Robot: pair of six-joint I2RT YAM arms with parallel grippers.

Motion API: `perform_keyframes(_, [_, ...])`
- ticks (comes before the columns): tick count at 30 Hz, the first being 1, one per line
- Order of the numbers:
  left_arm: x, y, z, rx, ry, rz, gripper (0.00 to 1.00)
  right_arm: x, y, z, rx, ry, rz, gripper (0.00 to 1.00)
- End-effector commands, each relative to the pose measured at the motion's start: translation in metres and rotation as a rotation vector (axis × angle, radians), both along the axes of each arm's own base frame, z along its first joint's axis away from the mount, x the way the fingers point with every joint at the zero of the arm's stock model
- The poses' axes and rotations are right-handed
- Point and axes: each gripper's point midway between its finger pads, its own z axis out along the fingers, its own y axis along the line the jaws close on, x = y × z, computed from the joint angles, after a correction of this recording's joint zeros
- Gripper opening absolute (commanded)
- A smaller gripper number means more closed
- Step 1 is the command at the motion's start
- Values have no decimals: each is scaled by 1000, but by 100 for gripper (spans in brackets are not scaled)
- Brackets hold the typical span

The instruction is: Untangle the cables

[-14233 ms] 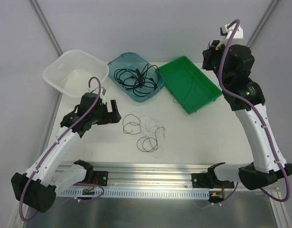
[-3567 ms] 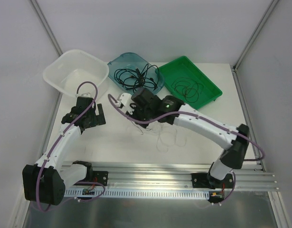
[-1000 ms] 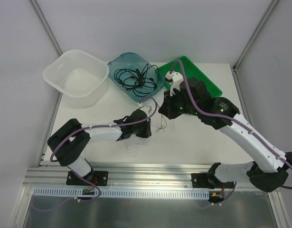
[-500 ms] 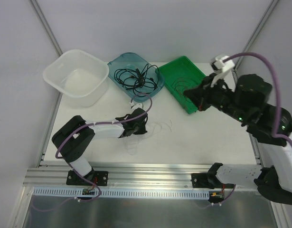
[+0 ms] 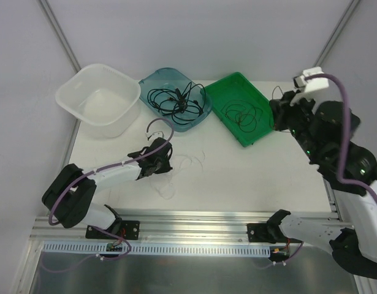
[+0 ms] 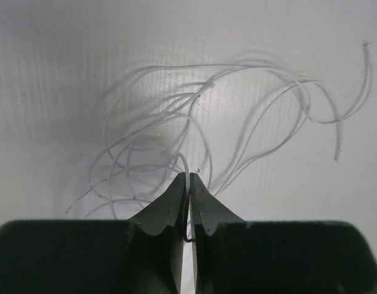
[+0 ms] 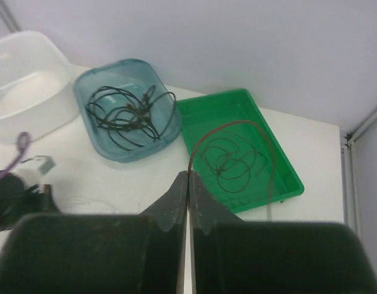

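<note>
**Overhead:** The left gripper (image 5: 159, 160) lay low on the table (image 5: 255, 177), with a thin white cable (image 5: 191, 162) spread loosely just ahead of its fingers. The right gripper (image 5: 279, 114) hung raised beside the green tray (image 5: 225, 81), where brown loops (image 5: 243, 116) lay to its left. The black cables (image 5: 175, 99) sat tangled in the blue tray (image 5: 152, 78), well beyond both grippers. Neither grip could be read from here.

**Left wrist:** The jaws stood pinched together on 1 strand of the white cable (image 6: 187, 164). The rest of it fanned out ahead in open curves.

**Right wrist:** The jaws stood clamped on a brown cable (image 7: 231, 122), which arched up from the fingertips and dropped away to their right. The green tray lay below and ahead.

The work appeared to be at the sorting stage, with 1 cable in each gripper. The right looked ready to release, which calls for opening squarely above the tray so the strand falls inside its rim. The left's next lift calls for a slow pull so the loops trail free.
</note>
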Motion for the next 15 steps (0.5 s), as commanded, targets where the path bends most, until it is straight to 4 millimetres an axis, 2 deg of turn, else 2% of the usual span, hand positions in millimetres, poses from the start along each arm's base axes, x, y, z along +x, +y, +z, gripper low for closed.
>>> perform_keyframes(1, [-2, 4, 25, -10, -50, -25, 7, 49, 5, -27, -60, 38, -84, 1])
perform_keyframes(3, [-5, 5, 36, -24, -60, -39, 14, 74, 0, -40, -34, 72, -122, 1])
perform_keyframes(6, [-8, 5, 51, -43, -80, -58, 33, 110, -7, -62, 21, 127, -165, 1])
perform_keyframes(7, [-7, 4, 57, -49, -92, -61, 44, 122, -12, -64, 48, 129, -177, 1])
perform_keyframes(9, [-8, 6, 67, -55, -114, -72, 53, 143, -12, -85, 60, 174, -192, 1])
perform_keyframes(11, [-8, 7, 82, -70, -147, -81, 70, 162, -18, -94, 72, 180, -215, 1])
perform_keyframes(12, [-8, 7, 86, -75, -156, -83, 75, 175, -18, -109, 69, 216, -226, 1])
perform_keyframes(13, [-9, 7, 90, -79, -160, -87, 80, 184, -19, -116, 67, 227, -232, 1])
perform_keyframes(14, [-9, 8, 97, -87, -177, -91, 90, 192, -23, -125, 65, 246, -240, 1])
perform_keyframes(15, [-9, 8, 101, -92, -186, -95, 94, 206, -23, -146, 52, 290, -249, 1])
